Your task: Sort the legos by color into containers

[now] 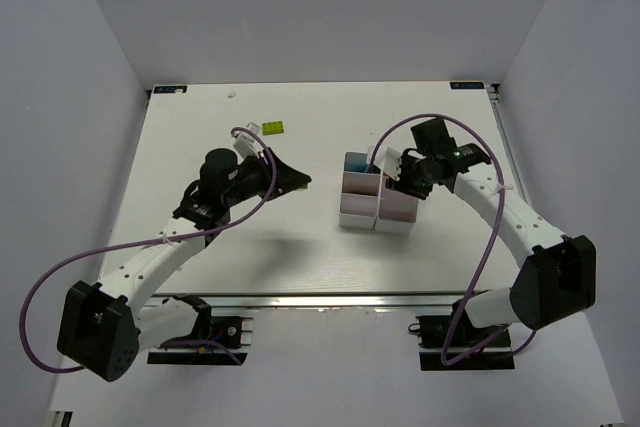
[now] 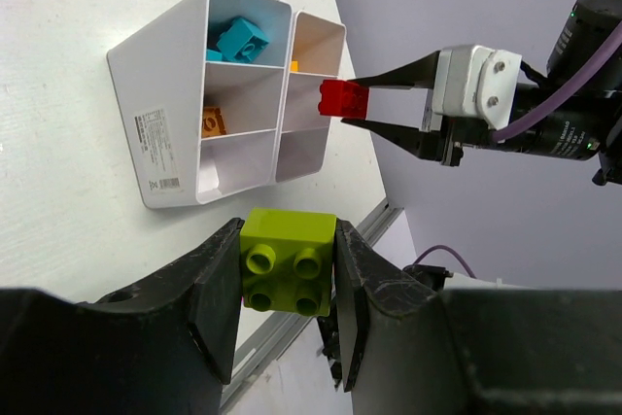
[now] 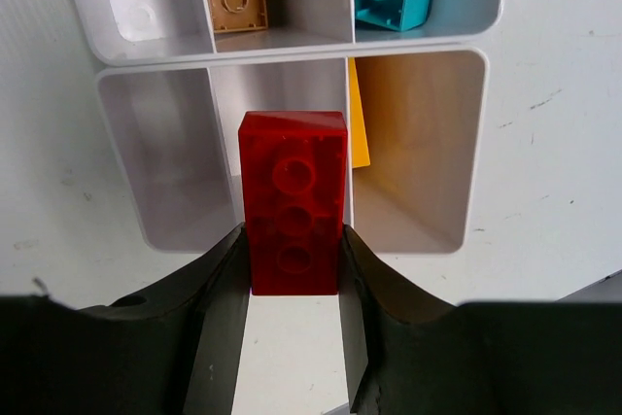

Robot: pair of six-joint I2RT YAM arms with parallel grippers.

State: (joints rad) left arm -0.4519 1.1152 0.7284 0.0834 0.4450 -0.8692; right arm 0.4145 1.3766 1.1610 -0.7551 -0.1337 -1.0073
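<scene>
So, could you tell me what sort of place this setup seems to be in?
Probably a robotics lab booth for recording manipulation: a white table boxed in by plain white walls, two cabled robot arms bolted at its near edge, and a bin block for sorting.

the containers point(image 1: 360, 215) are sitting on the table point(image 1: 200, 147), a little right of its middle, their two rows of bins running from near to far. the left gripper point(image 1: 303, 182) is hanging to their left, apart from them, with a lego point(image 2: 289, 240) sitting between its fingers. the right gripper point(image 3: 292, 269) is hanging over the right-hand row, with a second lego point(image 3: 293, 182) sitting between its fingers above the bins. in the left-hand row, a third lego point(image 2: 238, 38) is lying in the far bin and a fourth lego point(image 2: 214, 121) in the middle bin. a loose lego point(image 1: 273, 128) is lying on the table behind the left gripper, well left of the containers.
</scene>
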